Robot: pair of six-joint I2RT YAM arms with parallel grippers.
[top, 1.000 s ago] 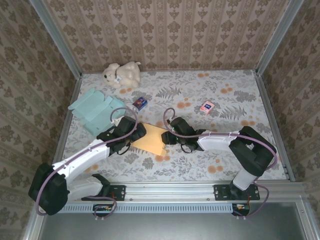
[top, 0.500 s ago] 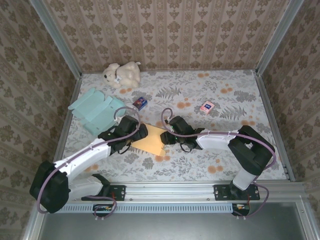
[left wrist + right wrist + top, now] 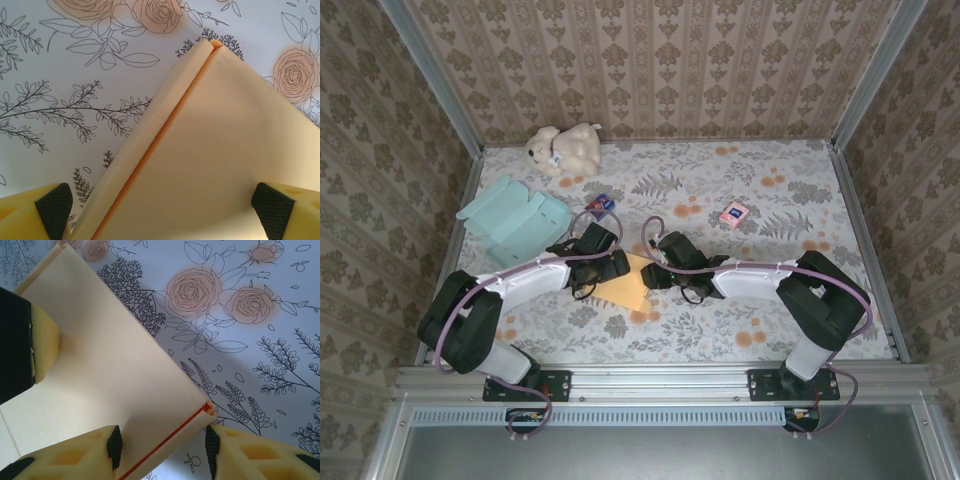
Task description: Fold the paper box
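The left arm (image 3: 525, 278) and the right arm (image 3: 750, 280) share one build: smooth white shells between bulky black joints. A thin lilac cable loops along each, the left cable (image 3: 442, 335) and the right cable (image 3: 869, 305). Each arm stands on a black base plate (image 3: 545, 383). The left gripper (image 3: 160, 210) has yellow fingers (image 3: 22, 217) tipped with black ribbed pads (image 3: 54, 207). The right gripper (image 3: 164, 447) matches it, and its fingers show hollow cut-outs.

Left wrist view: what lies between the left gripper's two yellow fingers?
The flat pale-orange paper box lies between them, spanning the gap of the open left gripper, its doubled edge running diagonally across the floral table cover. The left wrist view shows it.
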